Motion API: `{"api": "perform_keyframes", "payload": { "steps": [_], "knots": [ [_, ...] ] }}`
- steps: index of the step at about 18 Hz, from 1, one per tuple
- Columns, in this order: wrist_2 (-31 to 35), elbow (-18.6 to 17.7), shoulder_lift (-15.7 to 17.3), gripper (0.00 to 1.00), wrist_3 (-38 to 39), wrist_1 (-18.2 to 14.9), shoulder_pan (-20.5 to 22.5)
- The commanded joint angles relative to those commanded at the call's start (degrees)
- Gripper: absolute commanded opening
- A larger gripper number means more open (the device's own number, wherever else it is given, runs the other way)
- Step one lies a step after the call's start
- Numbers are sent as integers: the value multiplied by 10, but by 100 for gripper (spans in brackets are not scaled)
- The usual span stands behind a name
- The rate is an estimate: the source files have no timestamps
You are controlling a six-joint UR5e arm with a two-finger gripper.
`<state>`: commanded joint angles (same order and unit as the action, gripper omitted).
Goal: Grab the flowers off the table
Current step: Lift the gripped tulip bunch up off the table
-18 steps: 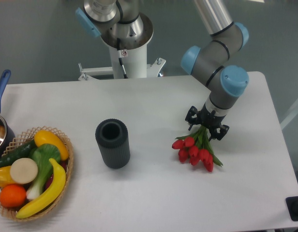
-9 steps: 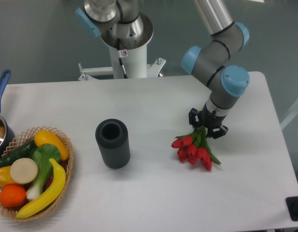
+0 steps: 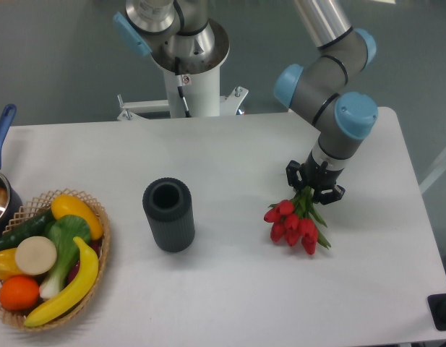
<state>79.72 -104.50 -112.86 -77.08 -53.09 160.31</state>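
Note:
The flowers [image 3: 293, 225], a small bunch of red tulips with green stems and leaves, sit at the right middle of the white table [image 3: 230, 296]. My gripper [image 3: 314, 189] is shut on the green stems just above the red heads. The flower heads hang down and to the left of the gripper, close to the tabletop; I cannot tell whether they touch it. The upper part of the stems is hidden inside the gripper.
A dark grey ribbed cylinder cup [image 3: 168, 214] stands upright left of the flowers. A wicker basket [image 3: 100, 249] with fruit and vegetables sits at the left edge, with a pot's blue handle [image 3: 1, 130] behind it. The robot base [image 3: 188, 72] stands at the table's back.
The gripper's fingers have closed in on the stems. The gripper and the bunch have shifted slightly right.

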Motion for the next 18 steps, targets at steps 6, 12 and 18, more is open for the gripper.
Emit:
{"api": "perform_keyframes", "payload": {
  "steps": [6, 12, 18],
  "knots": [
    [-6, 3, 99, 39, 3, -47, 5],
    [-165, 34, 176, 39, 88, -47, 15],
    [-327, 97, 198, 39, 184, -42, 5]
  ]
}}
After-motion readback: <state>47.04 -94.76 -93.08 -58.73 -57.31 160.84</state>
